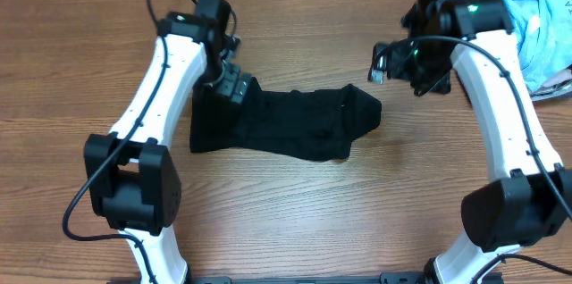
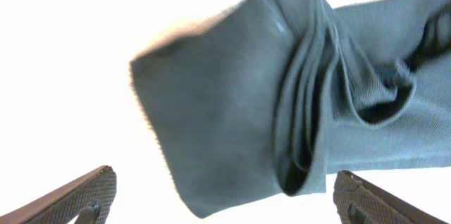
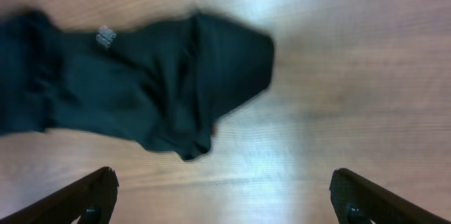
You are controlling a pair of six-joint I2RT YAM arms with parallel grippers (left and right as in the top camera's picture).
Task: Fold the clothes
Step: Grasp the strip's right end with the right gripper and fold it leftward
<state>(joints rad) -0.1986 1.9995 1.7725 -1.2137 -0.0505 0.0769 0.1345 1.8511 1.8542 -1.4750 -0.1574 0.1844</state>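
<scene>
Left gripper, jaws spread, hangs just over the black clothes lying bunched on the table; right gripper, jaws also spread, hovers off their other end. Pinching only the top layer could drag the folds apart.
</scene>
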